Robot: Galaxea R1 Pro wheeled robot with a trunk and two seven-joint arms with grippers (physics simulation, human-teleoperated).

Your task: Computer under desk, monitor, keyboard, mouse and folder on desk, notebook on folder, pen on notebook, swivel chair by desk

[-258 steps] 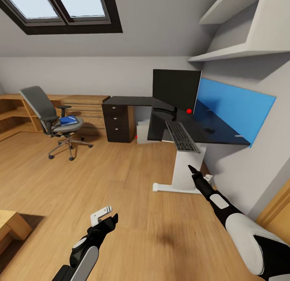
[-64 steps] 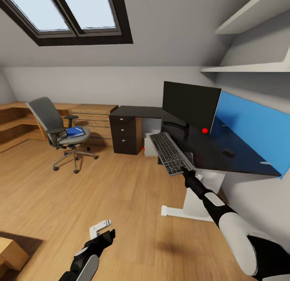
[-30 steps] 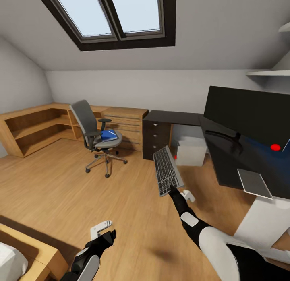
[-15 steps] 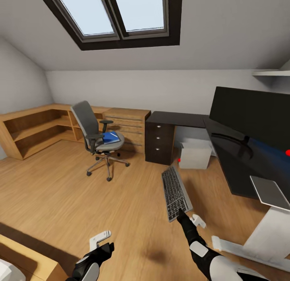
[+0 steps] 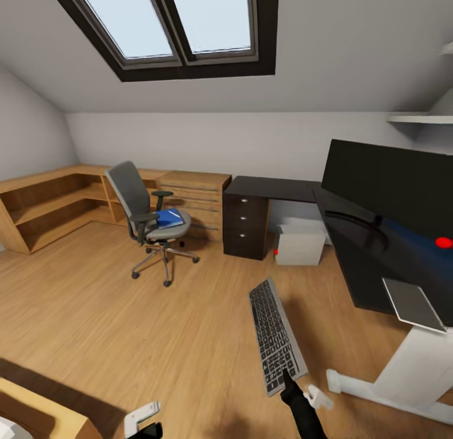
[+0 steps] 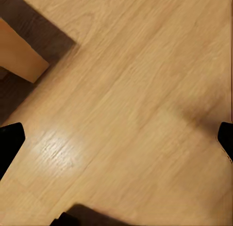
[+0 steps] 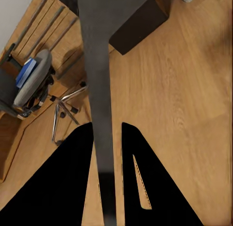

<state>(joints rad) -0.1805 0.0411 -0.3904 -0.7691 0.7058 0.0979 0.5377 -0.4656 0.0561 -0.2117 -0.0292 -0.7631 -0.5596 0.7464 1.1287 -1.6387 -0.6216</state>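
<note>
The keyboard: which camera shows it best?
The head view: the whole keyboard shows there with its rows of keys, held at its near end by the right gripper. The right wrist view catches it edge-on, a grey strip between the jaws. The left wrist view looks at the wooden floor.

Folder on swivel chair, left of desk; computer beneath.

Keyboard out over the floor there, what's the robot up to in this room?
The right gripper is shut on the near end of the keyboard, holding it out over the wooden floor, off the desk. The monitor stands on the desk, with the computer underneath. Across the room, the chair stands away from the desk with the folder on its seat. The left gripper hangs open above bare floor.
</note>
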